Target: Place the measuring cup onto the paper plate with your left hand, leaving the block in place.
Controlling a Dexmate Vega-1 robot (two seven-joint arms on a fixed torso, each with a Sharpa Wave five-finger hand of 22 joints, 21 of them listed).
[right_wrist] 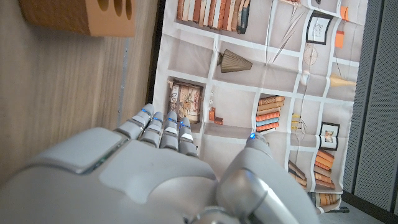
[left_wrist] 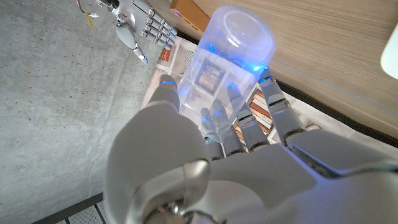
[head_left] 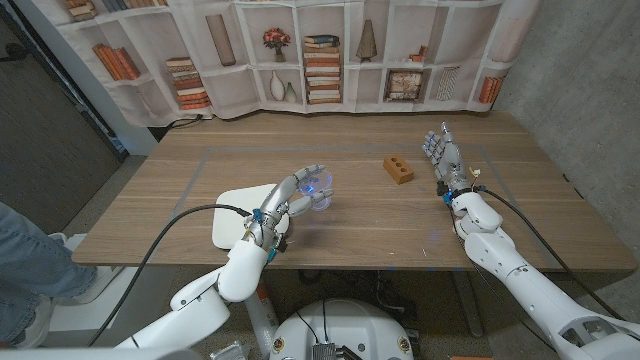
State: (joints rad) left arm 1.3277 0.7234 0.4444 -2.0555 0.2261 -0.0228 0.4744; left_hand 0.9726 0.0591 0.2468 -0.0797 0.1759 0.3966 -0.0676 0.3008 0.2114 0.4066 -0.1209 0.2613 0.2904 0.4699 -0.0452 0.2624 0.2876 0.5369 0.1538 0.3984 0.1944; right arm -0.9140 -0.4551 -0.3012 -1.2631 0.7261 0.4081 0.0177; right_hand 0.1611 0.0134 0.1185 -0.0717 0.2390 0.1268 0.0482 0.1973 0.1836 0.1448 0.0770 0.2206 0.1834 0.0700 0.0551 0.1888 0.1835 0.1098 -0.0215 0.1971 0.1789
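Left hand (head_left: 283,205) fingers clamp the empty measuring cup (head_left: 318,189) beside the paper plate (head_left: 237,215); right fingers apart.

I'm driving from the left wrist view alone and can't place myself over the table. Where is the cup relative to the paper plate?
Observer: In the head view the measuring cup is held in the left hand, just off the right edge of the paper plate, not over it yet.
Operator: Is the block near my path?
Observer: No, the block lies further right, apart from the cup.
Operator: And the right hand?
Observer: The right hand stands beyond the block with its fingers extended, holding nothing.
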